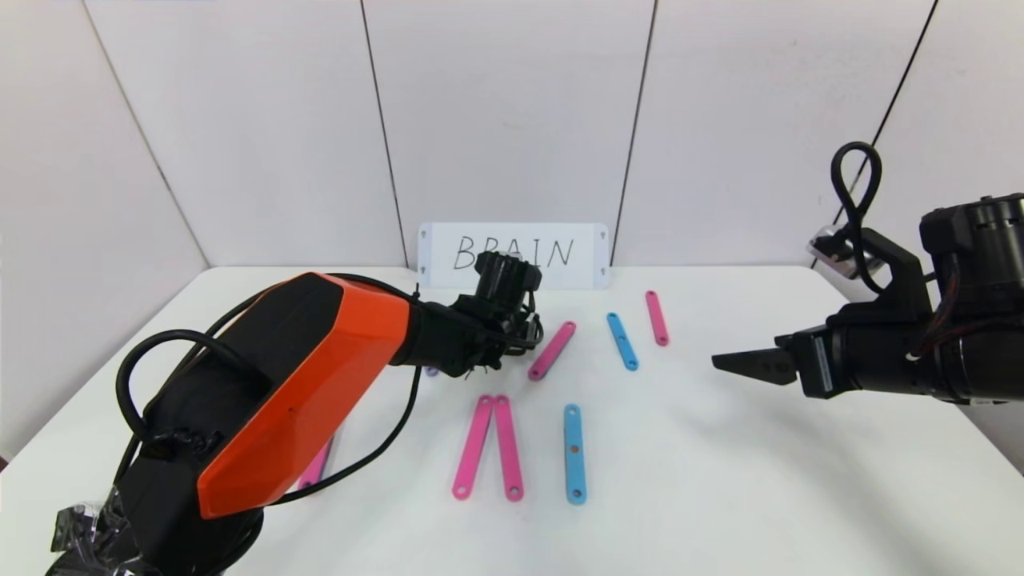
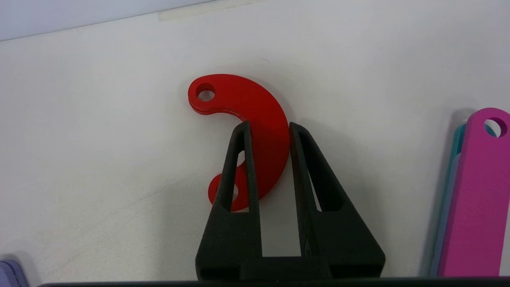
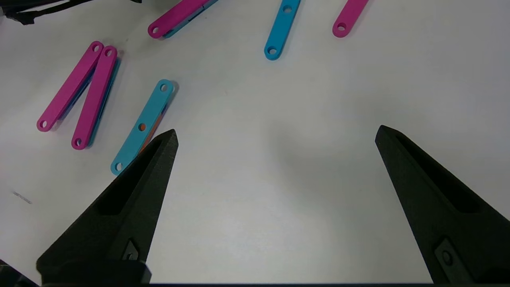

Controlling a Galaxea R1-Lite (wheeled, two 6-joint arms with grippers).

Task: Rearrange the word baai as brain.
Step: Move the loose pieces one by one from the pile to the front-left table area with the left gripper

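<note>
Red half-ring (image 2: 255, 119) lies flat on the white table (image 1: 720, 496), hole at each end; left gripper (image 2: 267, 126) has its two black fingers (image 2: 243, 159) narrowed down on the ring's curved middle, one finger on the inner edge, other on the outer edge, both touching, so clamped on it. In head view that gripper (image 1: 488, 352) sits low over the table just in front of the white card (image 1: 512, 254) w/ handwritten BRAIN, partly covering the lettering; ring itself hidden there by the wrist. Just beside it to the right, a pink strip (image 1: 552, 350) lies slanted, w/ a blue one under it per right wrist view. Further right, a blue strip (image 1: 622, 341) and a short pink strip (image 1: 657, 318) lie near each other, apart. Nearer the robot, two pink strips (image 1: 488, 448) meet at the top & splay like an upside-down V; a blue strip (image 1: 574, 454) lies upright just right of them, not touching. Small purple bit (image 2: 10, 271) at frame edge in left wrist view. Right gripper (image 3: 275, 135) hangs above bare table on the right side, fingers spread wide, holding nothing, well apart from the strips.
</note>
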